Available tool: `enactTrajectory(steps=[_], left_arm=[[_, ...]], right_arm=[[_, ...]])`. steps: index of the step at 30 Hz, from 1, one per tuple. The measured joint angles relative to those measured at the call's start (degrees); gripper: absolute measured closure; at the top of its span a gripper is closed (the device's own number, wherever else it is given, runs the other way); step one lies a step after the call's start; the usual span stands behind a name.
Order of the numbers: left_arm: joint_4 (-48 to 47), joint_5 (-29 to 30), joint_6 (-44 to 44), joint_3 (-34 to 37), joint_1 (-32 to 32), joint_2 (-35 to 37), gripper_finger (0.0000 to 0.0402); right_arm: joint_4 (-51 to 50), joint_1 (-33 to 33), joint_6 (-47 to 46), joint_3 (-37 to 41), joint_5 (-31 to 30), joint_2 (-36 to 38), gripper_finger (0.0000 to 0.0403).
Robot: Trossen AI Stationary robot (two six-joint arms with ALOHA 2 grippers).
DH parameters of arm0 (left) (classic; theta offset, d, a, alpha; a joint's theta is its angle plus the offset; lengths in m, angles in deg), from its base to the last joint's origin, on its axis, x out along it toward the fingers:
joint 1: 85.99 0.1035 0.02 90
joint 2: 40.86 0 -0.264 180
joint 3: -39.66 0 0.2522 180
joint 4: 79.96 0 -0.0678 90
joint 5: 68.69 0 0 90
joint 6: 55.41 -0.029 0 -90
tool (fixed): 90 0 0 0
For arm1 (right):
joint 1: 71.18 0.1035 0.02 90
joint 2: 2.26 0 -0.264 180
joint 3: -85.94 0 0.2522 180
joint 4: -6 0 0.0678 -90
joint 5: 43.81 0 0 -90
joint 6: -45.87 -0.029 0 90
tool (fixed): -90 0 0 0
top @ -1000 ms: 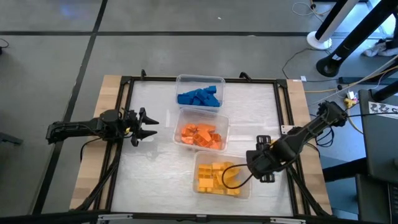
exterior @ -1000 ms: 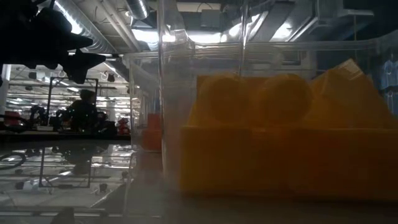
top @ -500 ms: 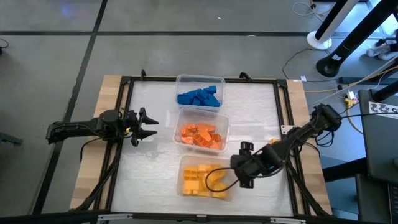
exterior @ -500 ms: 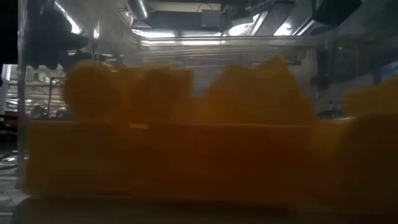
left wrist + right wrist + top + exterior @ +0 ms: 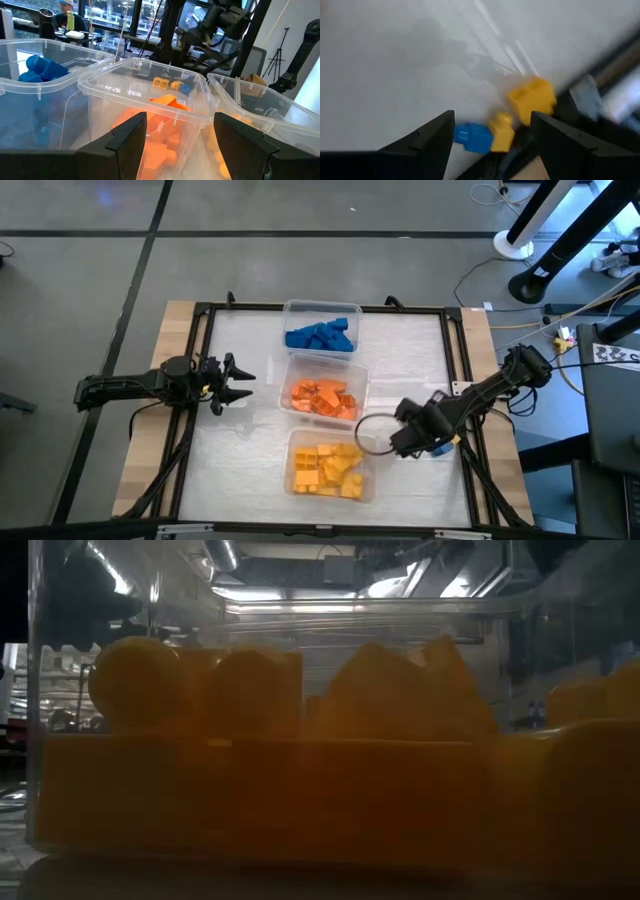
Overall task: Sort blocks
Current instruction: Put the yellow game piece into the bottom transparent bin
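Three clear tubs stand in a row down the table's middle. The far one holds blue blocks (image 5: 320, 336), the middle one orange blocks (image 5: 324, 398), the near one yellow blocks (image 5: 328, 468), which fill the low view (image 5: 300, 780). Loose blocks lie by the table's right edge: a yellow one (image 5: 532, 98), a smaller yellow one (image 5: 501, 131) and a blue one (image 5: 472, 138). My right gripper (image 5: 412, 438) points down over them, open and empty (image 5: 492, 145). At the table's left, my left gripper (image 5: 236, 380) stays level and open, facing the orange tub (image 5: 150, 100).
A black frame (image 5: 456, 370) runs around the white table top, and the loose blocks lie close against its right bar. Bare table lies between the tubs and either arm. A floor stand (image 5: 530, 240) is beyond the far right corner.
My right gripper has gone toward the table's left against the yellow tub's right side, and the tub has slid a little leftward. The gripper has then drawn back toward the right edge, rolled about its own axis, and sunk a little over the loose blocks.
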Motion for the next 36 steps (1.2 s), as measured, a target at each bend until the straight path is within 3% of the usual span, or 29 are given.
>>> enactTrajectory(steps=[2, 8, 17, 23, 36], left_arm=[[0.0, 0.0, 0.0, 0.0, 0.0, 0.0, 0.0180], [0.0, 0.0, 0.0, 0.0, 0.0, 0.0, 0.0180], [0.0, 0.0, 0.0, 0.0, 0.0, 0.0, 0.0180], [0.0, 0.0, 0.0, 0.0, 0.0, 0.0, 0.0180], [-0.1, 0.0, 0.0, 0.0, 0.0, 0.0, 0.0180]], right_arm=[[-3.0, 0.0, -5.9, 0.0, -0.3, 0.0, 0.0141], [-2.8, 0.0, -9.8, 3.0, -1.2, 0.0, 0.0141], [2.4, 0.0, -34.2, 15.1, 1.1, 0.3, 0.0141], [9.3, 0.0, -34.9, 20.3, 2.3, 0.5, 0.0141], [7.8, 0.0, -35.1, 26.0, 5.4, 0.5, 0.0141]])
